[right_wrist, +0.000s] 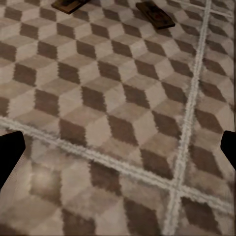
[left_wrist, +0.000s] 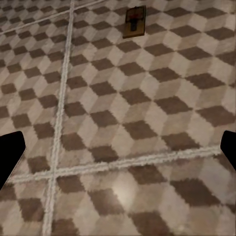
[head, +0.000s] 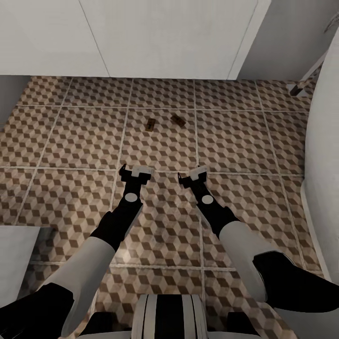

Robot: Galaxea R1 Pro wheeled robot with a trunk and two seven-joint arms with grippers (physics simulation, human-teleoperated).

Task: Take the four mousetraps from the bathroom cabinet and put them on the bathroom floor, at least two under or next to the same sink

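Cube-patterned tiles in brown, beige and white, crossed by pale grout lines, make up the bathroom floor [head: 70,141] in the head view. White vanity [head: 141,37] doors stand along its far edge. Two mousetraps lie flat on the tiles beyond both claws: one mousetrap [head: 150,124] ahead of the left gripper [head: 135,172], a second mousetrap [head: 177,119] just beside it, ahead of the right gripper [head: 194,175]. Each is a small brown wooden board with dark wire parts. Both claws hang above the floor with fingers spread apart, empty.

From the left wrist, one trap [left_wrist: 134,21] sits ahead of the parted fingertips [left_wrist: 10,152], well clear of them.

From the right wrist, two traps lie ahead of the open fingers [right_wrist: 10,152]: one [right_wrist: 155,14] whole, the other [right_wrist: 69,5] cut by the frame edge.
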